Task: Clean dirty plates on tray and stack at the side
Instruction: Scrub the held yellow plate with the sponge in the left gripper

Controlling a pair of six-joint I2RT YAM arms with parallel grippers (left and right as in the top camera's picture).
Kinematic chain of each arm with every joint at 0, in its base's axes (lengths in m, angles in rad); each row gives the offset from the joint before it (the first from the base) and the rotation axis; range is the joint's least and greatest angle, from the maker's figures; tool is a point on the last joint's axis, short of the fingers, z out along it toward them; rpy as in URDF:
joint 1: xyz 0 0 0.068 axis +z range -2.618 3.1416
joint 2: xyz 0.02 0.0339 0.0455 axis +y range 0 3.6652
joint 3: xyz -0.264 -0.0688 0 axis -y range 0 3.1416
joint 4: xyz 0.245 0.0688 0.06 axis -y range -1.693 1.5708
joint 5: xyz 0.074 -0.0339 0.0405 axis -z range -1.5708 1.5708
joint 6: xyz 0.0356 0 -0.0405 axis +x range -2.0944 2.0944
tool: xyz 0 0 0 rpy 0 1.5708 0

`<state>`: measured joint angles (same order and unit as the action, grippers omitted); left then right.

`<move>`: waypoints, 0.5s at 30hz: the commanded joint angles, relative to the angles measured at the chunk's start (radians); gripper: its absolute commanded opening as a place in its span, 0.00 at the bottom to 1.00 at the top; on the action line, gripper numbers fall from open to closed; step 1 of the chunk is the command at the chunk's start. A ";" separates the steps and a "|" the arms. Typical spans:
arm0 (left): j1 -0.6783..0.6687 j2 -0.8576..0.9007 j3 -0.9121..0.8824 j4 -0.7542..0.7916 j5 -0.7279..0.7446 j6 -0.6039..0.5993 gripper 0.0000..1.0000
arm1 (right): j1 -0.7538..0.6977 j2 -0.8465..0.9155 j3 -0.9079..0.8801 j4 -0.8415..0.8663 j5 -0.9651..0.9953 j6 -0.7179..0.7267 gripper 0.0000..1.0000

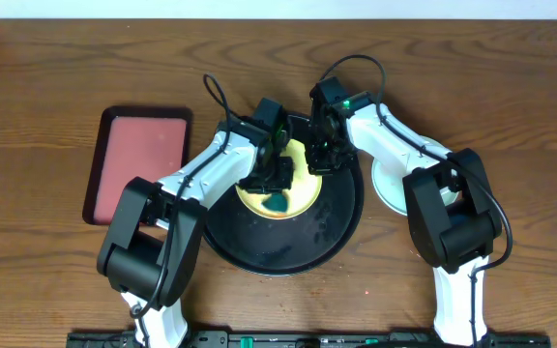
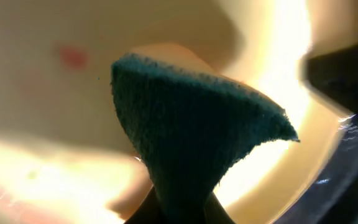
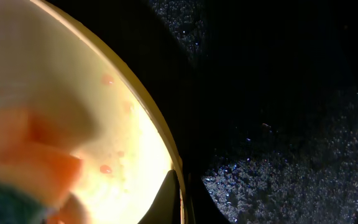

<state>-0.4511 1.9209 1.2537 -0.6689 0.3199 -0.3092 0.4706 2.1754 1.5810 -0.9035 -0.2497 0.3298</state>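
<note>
A yellow plate (image 1: 305, 186) with reddish spots lies on the black tray (image 1: 288, 246). My left gripper (image 1: 277, 182) is shut on a teal sponge (image 1: 277, 203) and presses it on the plate. In the left wrist view the sponge (image 2: 191, 130) covers the yellow plate (image 2: 42, 106), and the gripper (image 2: 182, 210) pinches its lower end. My right gripper (image 1: 323, 160) is shut on the plate's far right rim. In the right wrist view its fingers (image 3: 180, 199) pinch the rim of the plate (image 3: 86, 81) over the wet tray (image 3: 278, 124). A pale plate (image 1: 387, 188) lies on the table to the right, partly under the right arm.
A pink rectangular tray (image 1: 141, 155) with a dark rim lies on the wooden table (image 1: 56, 87) at the left. Both arms cross over the black tray's far half.
</note>
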 commanded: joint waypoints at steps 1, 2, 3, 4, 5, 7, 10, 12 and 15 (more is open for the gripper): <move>0.001 0.004 0.005 0.056 0.004 0.031 0.08 | 0.011 0.009 -0.027 -0.011 0.043 0.014 0.01; 0.001 0.004 0.005 0.076 -0.046 0.017 0.08 | 0.011 0.009 -0.027 -0.013 0.043 0.014 0.01; 0.001 0.004 0.005 0.089 -0.098 0.002 0.08 | 0.011 0.009 -0.027 -0.017 0.043 0.014 0.01; 0.001 0.004 0.005 0.101 -0.161 -0.011 0.07 | 0.011 0.009 -0.027 -0.020 0.043 0.014 0.01; 0.001 0.004 0.005 0.110 -0.219 -0.011 0.08 | 0.011 0.009 -0.027 -0.021 0.043 0.014 0.01; 0.001 0.004 0.005 0.117 -0.323 -0.011 0.08 | 0.011 0.009 -0.027 -0.023 0.043 0.014 0.01; 0.001 0.006 0.004 0.109 -0.450 -0.010 0.08 | 0.011 0.009 -0.027 -0.023 0.043 0.014 0.01; 0.001 0.008 0.004 0.077 -0.467 -0.010 0.07 | 0.011 0.009 -0.027 -0.024 0.043 0.013 0.01; -0.002 0.010 0.004 0.006 -0.437 -0.010 0.07 | 0.011 0.009 -0.027 -0.024 0.043 0.013 0.01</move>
<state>-0.4526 1.9209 1.2537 -0.6140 -0.0486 -0.3153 0.4706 2.1754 1.5810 -0.9169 -0.2504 0.3302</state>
